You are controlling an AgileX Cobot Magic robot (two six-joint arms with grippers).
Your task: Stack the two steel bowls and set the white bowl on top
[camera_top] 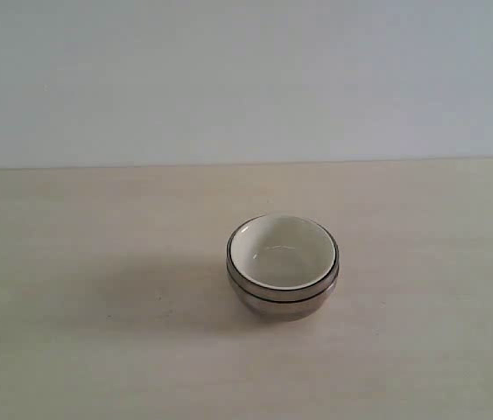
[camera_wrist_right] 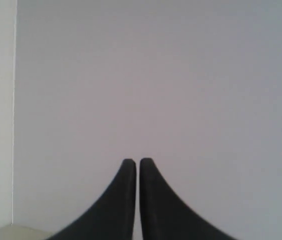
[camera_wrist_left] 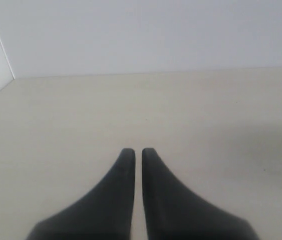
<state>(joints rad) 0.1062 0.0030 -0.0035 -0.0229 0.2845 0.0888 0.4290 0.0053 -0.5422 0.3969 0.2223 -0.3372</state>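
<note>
In the exterior view the white bowl (camera_top: 281,252) sits nested inside the steel bowls (camera_top: 283,303), which stand as one stack near the middle of the table. Only the shiny outer wall and thin rims of the steel show; I cannot tell the two steel bowls apart. Neither arm appears in the exterior view. My left gripper (camera_wrist_left: 138,151) is shut with nothing between its dark fingers, hovering over bare tabletop. My right gripper (camera_wrist_right: 138,161) is shut too, empty, facing the pale wall. No bowl shows in either wrist view.
The pale wooden table (camera_top: 71,350) stretches around the stack on all sides. A plain light wall (camera_top: 246,79) rises behind its far edge. A wall corner (camera_wrist_left: 0,50) shows in the left wrist view.
</note>
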